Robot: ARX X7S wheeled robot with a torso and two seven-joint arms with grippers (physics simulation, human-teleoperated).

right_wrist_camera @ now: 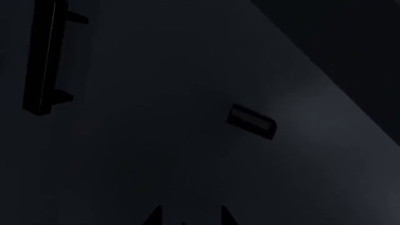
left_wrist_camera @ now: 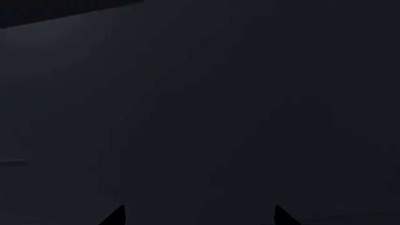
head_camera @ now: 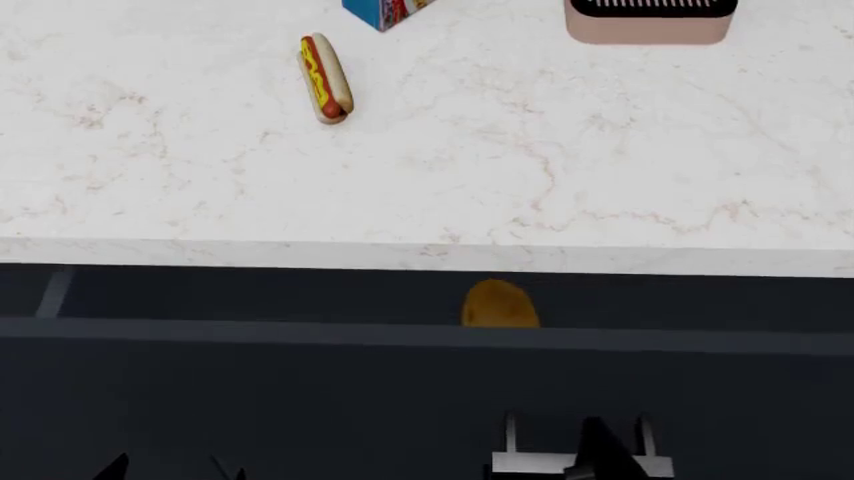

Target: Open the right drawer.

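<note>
1. From the head view I see the right drawer point(head_camera: 427, 400) filling the lower half of the frame. It stands pulled out from under the countertop point(head_camera: 534, 200), with a strip of its dark blue-grey inside exposed between the counter edge and the drawer's front rail.
2. Inside that exposed strip, at about 12 o'clock from the handle, lies a rounded golden-brown item point(head_camera: 501, 305), partly hidden by the front rail; I cannot identify it.
3. The drawer's handle point(head_camera: 577, 455) shows at the frame's 6 o'clock, slightly right of centre, light-toned in this render, on two posts.
4. My right gripper point(head_camera: 601, 455) sits at the handle, its dark tip overlapping the bar. I cannot tell whether its jaws are apart or clamped.
5. In the right wrist view, two dark fingertips point(right_wrist_camera: 222, 215) show with a gap between them, against a navy panel bearing a black bar handle point(right_wrist_camera: 44, 61).
6. My left gripper point(head_camera: 167, 468) is barely visible at 7 o'clock. Its wrist view shows two fingertips point(left_wrist_camera: 115, 216) set well apart, holding nothing, facing a plain dark surface.
7. On the countertop: a hot dog point(head_camera: 326, 78) at 11 o'clock, a blue box point(head_camera: 384, 10) beyond it, a pink appliance point(head_camera: 650, 20) at 1 o'clock.
</note>
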